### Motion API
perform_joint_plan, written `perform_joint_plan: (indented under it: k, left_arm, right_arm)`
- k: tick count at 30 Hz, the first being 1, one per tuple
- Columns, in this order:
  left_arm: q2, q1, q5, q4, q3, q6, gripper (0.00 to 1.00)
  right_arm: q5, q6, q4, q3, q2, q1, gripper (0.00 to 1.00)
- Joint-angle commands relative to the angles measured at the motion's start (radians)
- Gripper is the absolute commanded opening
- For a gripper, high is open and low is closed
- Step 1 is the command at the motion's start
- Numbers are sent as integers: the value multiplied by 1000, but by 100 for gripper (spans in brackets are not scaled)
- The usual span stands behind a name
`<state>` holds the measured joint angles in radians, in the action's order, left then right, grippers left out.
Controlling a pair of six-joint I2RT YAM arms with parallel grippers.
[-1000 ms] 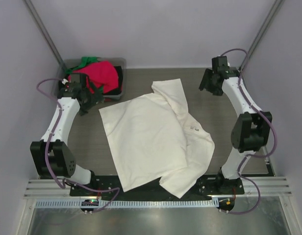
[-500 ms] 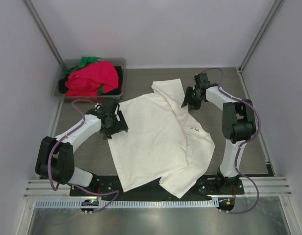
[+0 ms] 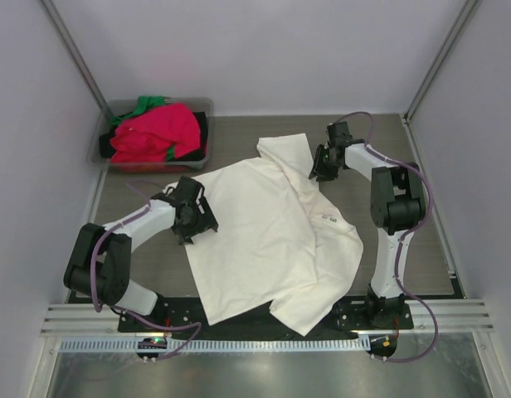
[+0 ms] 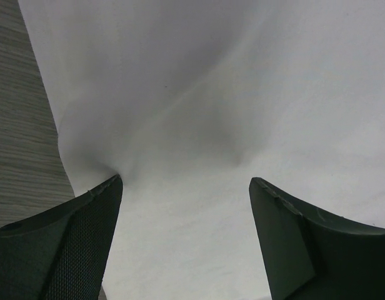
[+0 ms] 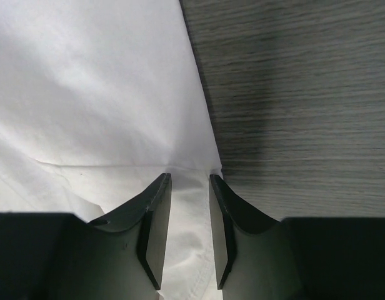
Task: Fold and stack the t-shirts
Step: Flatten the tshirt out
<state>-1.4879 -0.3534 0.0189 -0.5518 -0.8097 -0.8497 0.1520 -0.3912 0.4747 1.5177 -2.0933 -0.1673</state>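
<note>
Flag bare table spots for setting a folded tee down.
Free: far strip from grey bin to right gripper; right side beyond the right arm; near-left wedge between left arm and cream-white t-shirt. Crowded: centre, under that shirt, left gripper at its edge.

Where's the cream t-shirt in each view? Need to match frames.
Top external: cream t-shirt lies spread over the middle of the table.
Left wrist: cream t-shirt fills most of the frame, its edge at the left.
Right wrist: cream t-shirt covers the left half.
Shared landmark: the wood-grain table, a strip at the left in the left wrist view, the right half in the right wrist view.
</note>
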Motion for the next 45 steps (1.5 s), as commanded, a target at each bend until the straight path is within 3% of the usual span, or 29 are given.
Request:
perform_joint_plan:
  k: [1,5,14,18,21,26,29,30,31,37,40,45]
  left_arm:
    - [-9,-1,4,52,35,-5,83]
    - [-17,-2,21,59,46,1,83]
    - [-60,-2,23,105,81,15,77]
    - [-58,-2,26,116,81,20,77]
    - [-72,-2,26,128,86,24,68]
    - [-106,-1,15,145,81,34,42]
    - [-140,1,4,139,66,41,15]
    - [-144,5,3,133,57,41,0]
    - [-144,7,6,124,50,46,0]
    - [-80,91,49,-5,-19,103,0]
    - [-66,154,49,-62,-45,118,0]
    - [-74,192,44,-74,-74,112,0]
  right_arm:
    - [-49,34,-4,13,44,3,38]
    - [-71,58,4,28,76,3,43]
    - [-97,81,24,13,76,3,43]
    - [-55,72,12,22,38,-1,36]
    - [-32,65,2,27,12,-5,35]
    - [-42,63,-2,30,-5,-5,21]
    - [-40,66,-2,38,-11,-3,8]
    - [-42,66,-2,41,-14,2,5]
    - [-45,68,-4,44,-14,2,1]
    - [-106,75,8,116,-27,67,1]
    - [-133,87,38,226,-85,97,1]
    - [-137,132,73,556,-247,127,1]
